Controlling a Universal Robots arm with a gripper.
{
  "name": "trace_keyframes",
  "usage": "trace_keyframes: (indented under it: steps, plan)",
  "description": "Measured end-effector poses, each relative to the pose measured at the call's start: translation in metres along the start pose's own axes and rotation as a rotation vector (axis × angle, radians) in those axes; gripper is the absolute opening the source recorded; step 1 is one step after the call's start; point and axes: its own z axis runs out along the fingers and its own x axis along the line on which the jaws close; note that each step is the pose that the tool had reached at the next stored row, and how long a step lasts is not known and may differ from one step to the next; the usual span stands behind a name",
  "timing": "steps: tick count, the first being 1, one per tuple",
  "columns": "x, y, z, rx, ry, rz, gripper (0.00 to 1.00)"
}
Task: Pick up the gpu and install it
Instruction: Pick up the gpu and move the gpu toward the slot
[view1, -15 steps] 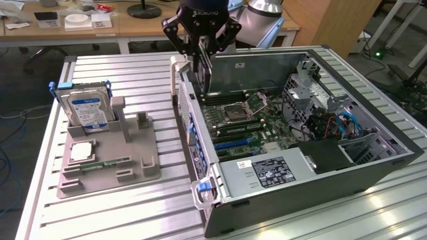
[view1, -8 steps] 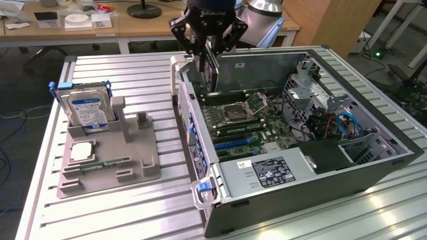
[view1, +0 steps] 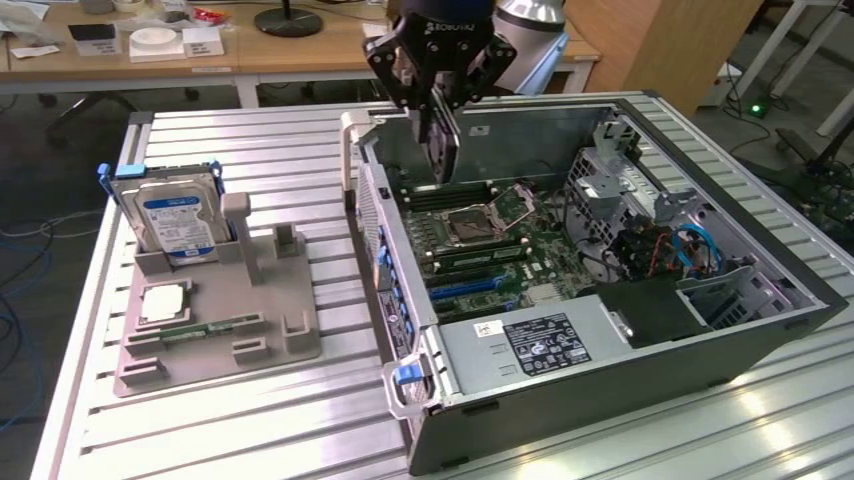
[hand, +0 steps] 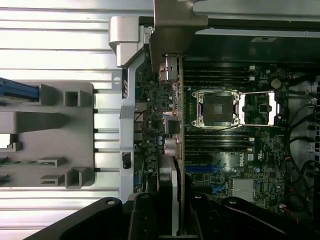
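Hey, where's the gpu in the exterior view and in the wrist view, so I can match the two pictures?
Exterior view: the gpu hangs upright in the gripper, above the far end of the open computer case.
Wrist view: the gpu, seen edge-on, runs out from the gripper, beside the CPU socket.
Shared landmark: the CPU socket on the motherboard.

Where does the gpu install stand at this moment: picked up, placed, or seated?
Done: the pickup. The gripper is shut on the gpu, which is held on edge and clear of the grey holder. In hand: the card hangs over the motherboard inside the open case. Left: seating, as it is not yet in any slot.
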Motion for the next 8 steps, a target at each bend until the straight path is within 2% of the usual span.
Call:
trace_keyframes:
  steps: [5,8]
  plan:
    - [-0.008,0.0001,0.0004,0.0,-0.0001,0.0,0.28]
    - [-0.016,0.0002,0.0009,0.0,0.0,0.0,0.28]
